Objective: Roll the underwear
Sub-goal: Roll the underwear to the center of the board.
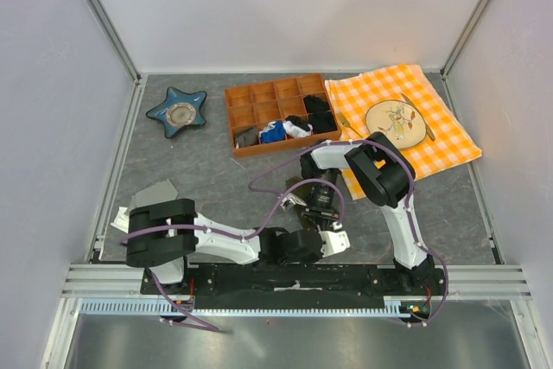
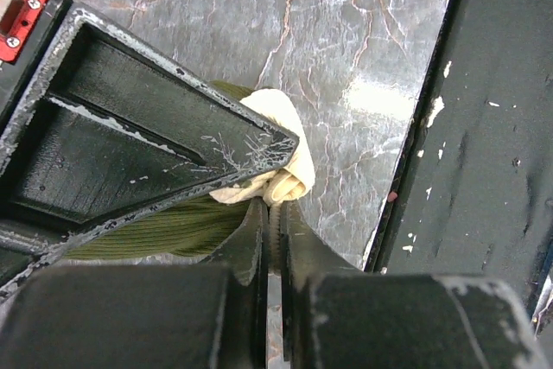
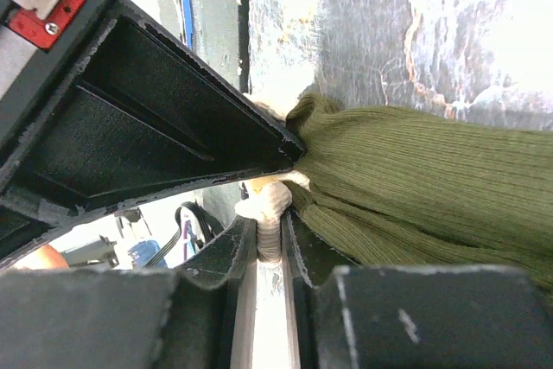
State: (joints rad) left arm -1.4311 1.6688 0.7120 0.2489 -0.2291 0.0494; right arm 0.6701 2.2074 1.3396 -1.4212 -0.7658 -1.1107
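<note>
The underwear (image 3: 415,187) is dark olive ribbed cloth with a cream waistband, lying on the grey marbled table close to the near edge. My right gripper (image 3: 270,218) is shut on a bunched fold of the cream waistband (image 3: 266,203). My left gripper (image 2: 275,206) is shut on another bunched bit of waistband (image 2: 281,174), with olive cloth (image 2: 155,231) trailing to its left. From above, both grippers meet low in the middle: the left gripper (image 1: 333,243) and the right gripper (image 1: 323,219). The arms hide most of the underwear (image 1: 292,202) there.
An orange compartment tray (image 1: 259,92) with small black, blue and white garments stands at the back. Left of it is a blue star-shaped dish (image 1: 177,112). To the right, an orange checked cloth (image 1: 449,140) carries a plate (image 1: 393,118). A black base rail (image 2: 484,170) runs beside the left gripper.
</note>
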